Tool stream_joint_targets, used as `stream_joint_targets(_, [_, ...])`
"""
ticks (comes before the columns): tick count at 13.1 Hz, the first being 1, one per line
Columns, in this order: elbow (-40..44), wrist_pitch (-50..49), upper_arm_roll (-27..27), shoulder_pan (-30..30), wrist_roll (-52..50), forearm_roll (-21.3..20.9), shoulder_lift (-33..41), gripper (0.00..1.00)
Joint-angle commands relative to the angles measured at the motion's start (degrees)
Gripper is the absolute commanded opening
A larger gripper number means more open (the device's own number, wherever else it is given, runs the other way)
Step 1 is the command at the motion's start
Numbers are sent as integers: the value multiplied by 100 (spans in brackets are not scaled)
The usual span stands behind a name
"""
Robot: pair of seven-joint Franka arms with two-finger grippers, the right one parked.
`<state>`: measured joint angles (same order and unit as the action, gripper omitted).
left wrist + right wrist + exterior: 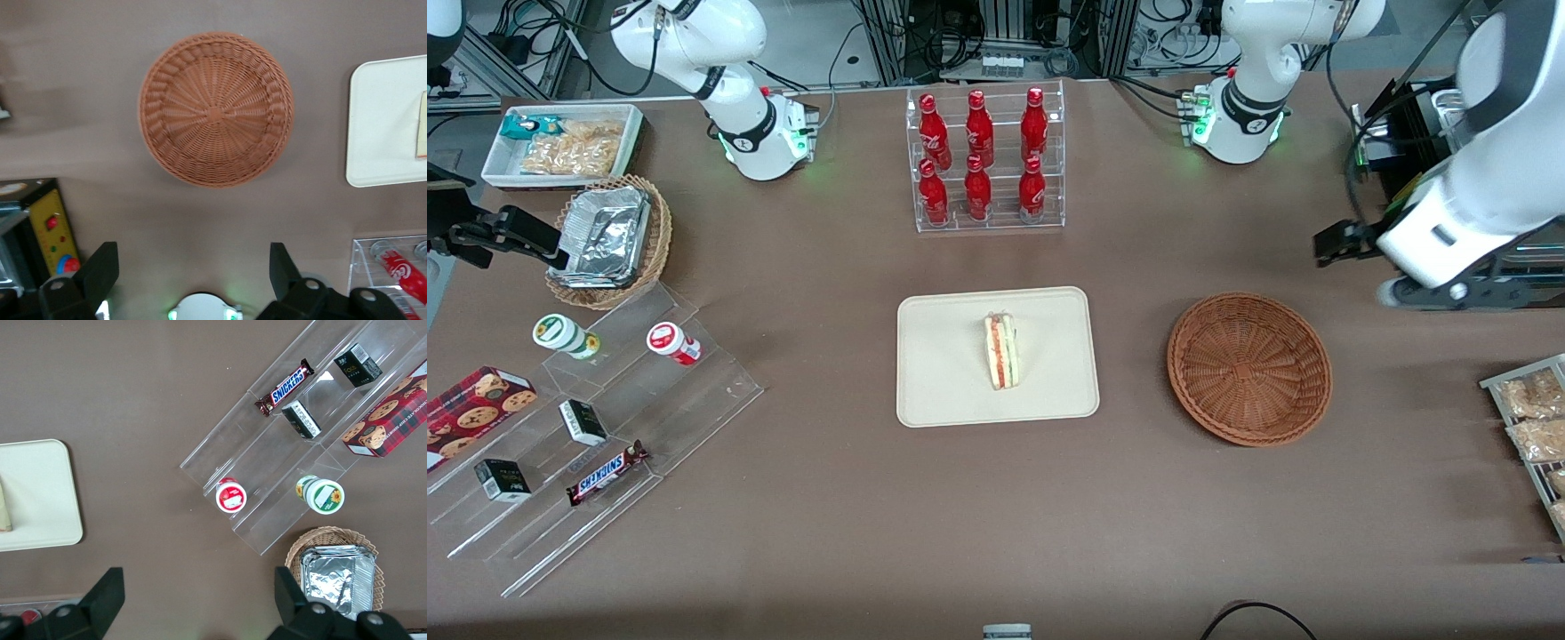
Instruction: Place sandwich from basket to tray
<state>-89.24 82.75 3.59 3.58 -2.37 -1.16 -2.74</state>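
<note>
I see the sandwich [1002, 350] resting on the tray [943, 391], the basket [1249, 368] bare. My pincer [193, 270] hangs wide open above the tabletop, holding nothing. Soft bread: I'd grip its flat faces lightly.

The left arm [1476, 204] has glossy white shells, black joint bands, and black gripper [193, 273] fingers [100, 270].

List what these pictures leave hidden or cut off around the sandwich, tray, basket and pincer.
- Sandwich: left wrist view's edge cuts it to a sliver.
- Tray: both wrist views crop it.
- Basket: its underside is hidden.
- Pincer, open above the table near the basket: left wrist view crops it.
</note>
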Motion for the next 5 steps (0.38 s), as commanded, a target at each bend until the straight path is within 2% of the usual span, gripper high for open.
stream_joint_targets(1, [-190,13,46,-235,499,-104,318,100])
stream_joint_targets(5, [-199,57,-192,-374,518,-122,468,100])
